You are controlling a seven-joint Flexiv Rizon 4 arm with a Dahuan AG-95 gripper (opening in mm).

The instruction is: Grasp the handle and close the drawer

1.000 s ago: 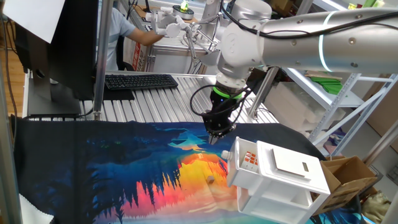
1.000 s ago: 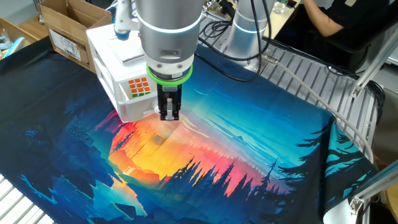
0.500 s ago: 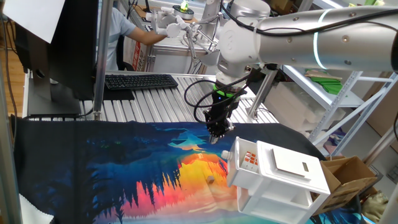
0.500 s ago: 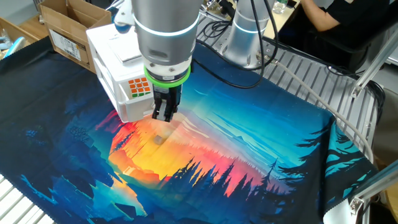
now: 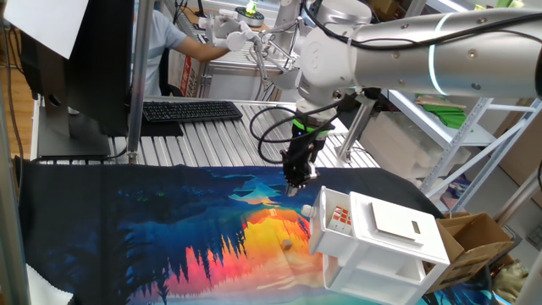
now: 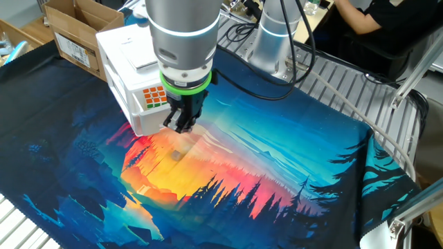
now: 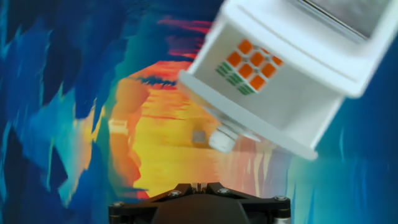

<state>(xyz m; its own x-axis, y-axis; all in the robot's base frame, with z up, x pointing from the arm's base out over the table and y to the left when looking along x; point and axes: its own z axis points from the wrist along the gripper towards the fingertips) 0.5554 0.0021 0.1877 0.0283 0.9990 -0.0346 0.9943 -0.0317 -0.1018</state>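
Printed sunset-forest cloth [image 5: 169, 229] covers table. Black keyboard [image 5: 192, 111] on slatted metal surface behind it. Open cardboard box [image 6: 76, 28] near cloth's edge. Small pale object [image 6: 177, 155], unidentifiable, on the cloth's orange area.

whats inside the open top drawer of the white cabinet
A cube with orange-red and green squares sits inside the drawer, visible in the hand view. Its lower part and the rest of the drawer's inside are hidden by the drawer walls and the cabinet top.
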